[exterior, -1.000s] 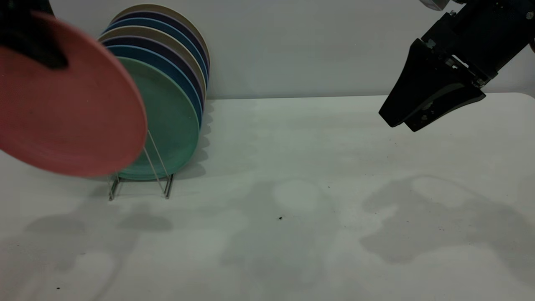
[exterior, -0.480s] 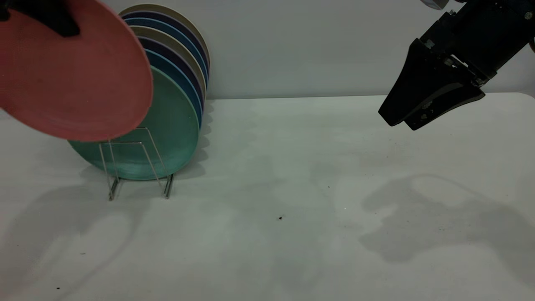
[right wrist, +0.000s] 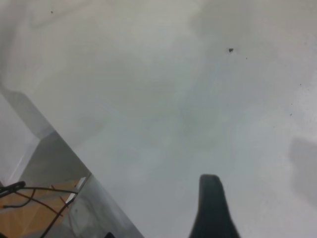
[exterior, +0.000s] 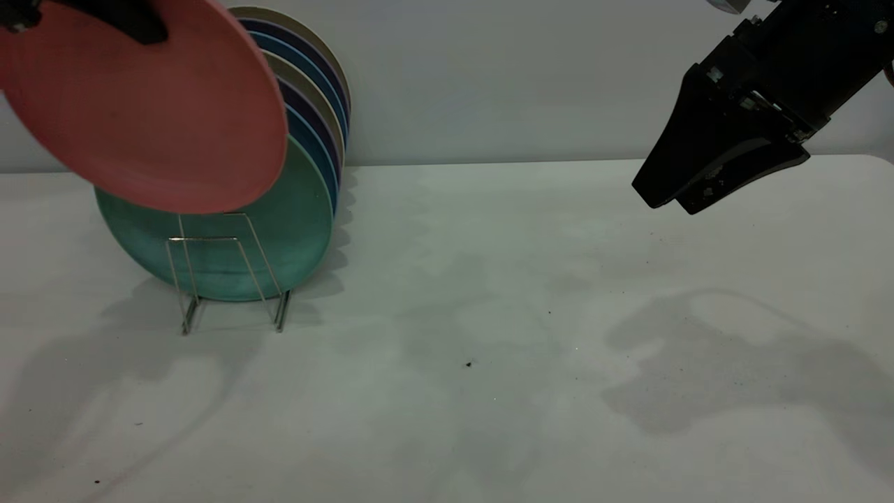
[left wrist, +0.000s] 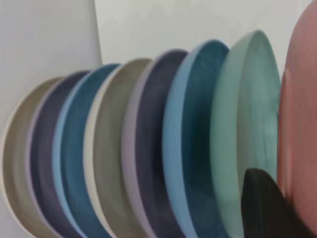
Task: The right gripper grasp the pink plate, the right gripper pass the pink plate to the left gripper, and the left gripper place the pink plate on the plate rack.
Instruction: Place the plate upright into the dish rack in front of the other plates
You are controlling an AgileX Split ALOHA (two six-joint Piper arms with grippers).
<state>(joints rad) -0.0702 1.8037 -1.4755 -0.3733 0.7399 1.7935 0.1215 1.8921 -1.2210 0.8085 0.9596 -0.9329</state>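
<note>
High at the far left, my left gripper point(exterior: 148, 29) is shut on the upper rim of the pink plate point(exterior: 154, 119). The plate hangs tilted in the air, just in front of the teal-green plate point(exterior: 293, 230) and above the front loops of the plate rack point(exterior: 237, 241). In the left wrist view one black finger point(left wrist: 267, 208) lies against the pink plate point(left wrist: 302, 124), beside the teal-green plate point(left wrist: 245, 124). My right gripper point(exterior: 672, 205) hovers open and empty at the upper right, well above the table. Only one of its fingers point(right wrist: 211, 203) shows in the right wrist view.
Several plates in blue, purple and beige point(exterior: 314, 105) stand in the rack behind the teal-green one, close to the back wall. The white table point(exterior: 489, 314) stretches between the rack and the right arm. The table's edge point(right wrist: 74, 153) and cables show beneath the right wrist.
The left gripper has carried the pink plate up and to the right, so that it now hangs in front of the racked plates. The right gripper has barely moved.
</note>
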